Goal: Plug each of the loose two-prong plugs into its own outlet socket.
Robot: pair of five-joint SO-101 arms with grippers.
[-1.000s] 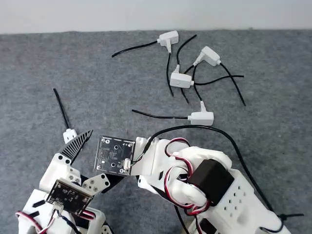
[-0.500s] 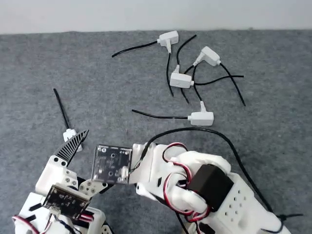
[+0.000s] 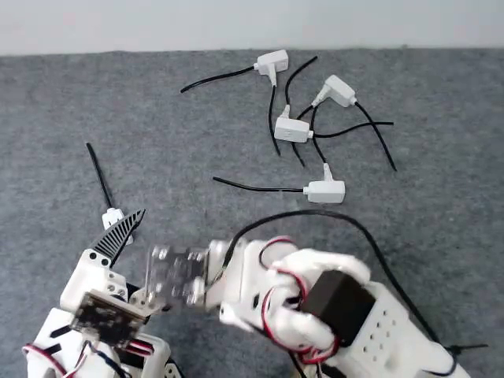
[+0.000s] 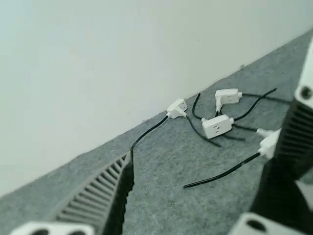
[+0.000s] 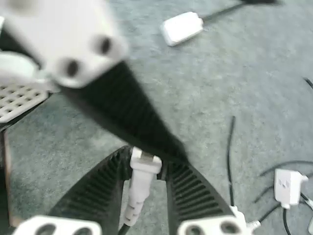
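Item: right gripper (image 5: 145, 162), black ribbed fingers pressing in on the held plug (image 5: 142, 172). The held plug is standing upright between them, its metal prong end at the fingertips and its cord trailing back toward the wrist. A black finger (image 5: 127, 112) of the left arm is crossing just beyond that prong end. Item: left gripper (image 4: 215, 147), fingers standing wide apart over the grey mat (image 3: 157, 118). The loose socket (image 3: 113, 216) is lying on the mat just beside one finger, at its outer edge rather than between the two. Its black cord (image 3: 98, 177) is running away from the arms. Item: socket (image 3: 293, 128), slotted face showing in the left wrist view, lying well apart from both grippers among tangled black cords. Item: near piece (image 3: 325, 190), white and corded, lying between the socket and the right arm (image 3: 339, 307).
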